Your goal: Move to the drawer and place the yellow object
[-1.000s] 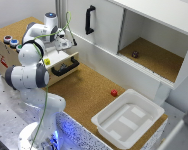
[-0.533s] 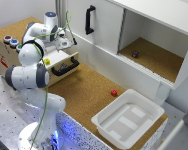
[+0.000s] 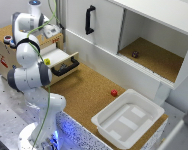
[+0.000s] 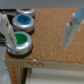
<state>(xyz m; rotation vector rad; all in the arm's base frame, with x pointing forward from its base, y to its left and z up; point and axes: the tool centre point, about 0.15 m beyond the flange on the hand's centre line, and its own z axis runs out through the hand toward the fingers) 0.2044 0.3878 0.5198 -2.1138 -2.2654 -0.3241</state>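
Observation:
The drawer [image 3: 61, 59] of the light wooden box stands pulled out, showing its white inside and black bar handle [image 3: 65, 67]. The tiny yellow-green ball [image 3: 46, 61] lies at the drawer's end, on the exterior view's left, close to my arm's elbow. My gripper [image 3: 52, 34] hovers above the box top behind the drawer. In the wrist view my gripper [image 4: 39, 30] is open and empty, with its fingers [image 4: 71, 30] wide apart over the cork box top [image 4: 50, 45]. The ball does not show in the wrist view.
Coloured round buttons stand on the box top, blue [image 4: 22, 21] and green [image 4: 20, 41] beside one finger. A small red ball [image 3: 114, 92] lies on the cork table. A white plastic tub [image 3: 126, 120] stands at the front right. The white cabinet [image 3: 101, 25] has a black handle [image 3: 89, 20].

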